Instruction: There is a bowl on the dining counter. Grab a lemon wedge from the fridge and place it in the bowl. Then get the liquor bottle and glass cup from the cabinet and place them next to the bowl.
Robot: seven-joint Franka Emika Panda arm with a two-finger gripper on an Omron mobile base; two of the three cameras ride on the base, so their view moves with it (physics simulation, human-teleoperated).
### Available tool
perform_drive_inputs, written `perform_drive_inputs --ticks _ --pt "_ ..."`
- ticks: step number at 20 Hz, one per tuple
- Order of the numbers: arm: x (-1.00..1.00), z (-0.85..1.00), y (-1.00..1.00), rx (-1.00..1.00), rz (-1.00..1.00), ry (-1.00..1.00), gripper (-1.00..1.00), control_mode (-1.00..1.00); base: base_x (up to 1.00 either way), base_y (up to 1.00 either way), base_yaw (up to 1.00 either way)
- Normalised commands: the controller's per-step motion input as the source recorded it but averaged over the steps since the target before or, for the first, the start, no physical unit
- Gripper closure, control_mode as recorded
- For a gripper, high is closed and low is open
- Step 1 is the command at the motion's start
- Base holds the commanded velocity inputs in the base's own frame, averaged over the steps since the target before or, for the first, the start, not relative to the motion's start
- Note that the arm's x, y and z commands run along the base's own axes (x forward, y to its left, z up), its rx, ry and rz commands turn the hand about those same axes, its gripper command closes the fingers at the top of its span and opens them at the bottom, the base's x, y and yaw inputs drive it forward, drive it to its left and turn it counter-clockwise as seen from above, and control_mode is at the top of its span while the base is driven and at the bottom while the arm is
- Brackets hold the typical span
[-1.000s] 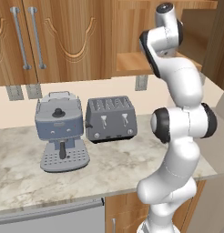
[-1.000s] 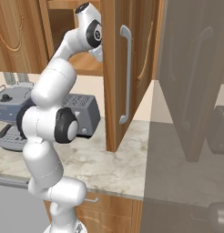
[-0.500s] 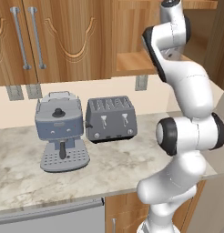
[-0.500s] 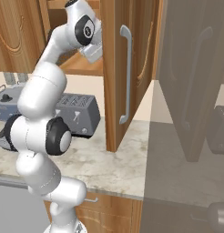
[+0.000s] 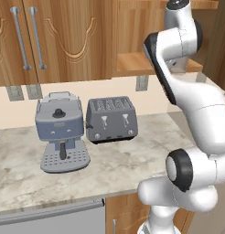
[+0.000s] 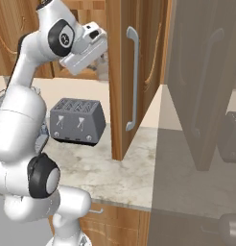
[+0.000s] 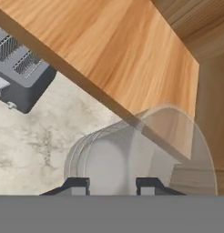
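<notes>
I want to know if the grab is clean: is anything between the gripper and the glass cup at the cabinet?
Nothing visible stands between them. In the hand view the gripper has its finger tips on either side of the clear glass cup, at the front edge of the cabinet shelf. The toaster sits well below on the counter.

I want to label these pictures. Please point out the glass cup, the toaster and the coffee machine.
glass cup [image 7: 132, 159], hand view, on its clear side wall.
toaster [image 5: 112, 119], left base view, on its front face.
coffee machine [image 5: 59, 124], left base view, on its grey body.
</notes>
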Motion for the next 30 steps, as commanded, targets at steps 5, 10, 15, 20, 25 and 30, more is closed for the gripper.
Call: perform_drive_inputs --ticks 5,10,15,20,25,30 --pt "-1.00 0.00 0.62 0.03 0.00 0.00 1.00 -1.00 0.00 0.00 0.00" --pt "-1.00 -0.12 0.50 0.06 -0.01 0.03 1.00 -1.00 0.00 0.00 0.00" --pt "-0.95 -0.28 0.28 0.11 -0.02 0.06 1.00 -1.00 0.00 0.00 0.00" --pt "-0.42 -0.25 0.32 0.04 -0.01 0.06 1.00 -1.00 0.00 0.00 0.00" --pt "0.00 -0.23 0.33 0.00 0.00 0.10 1.00 -1.00 0.00 0.00 0.00" --pt "-0.17 -0.18 0.05 0.00 0.00 0.06 1.00 -1.00 0.00 0.00 0.00"
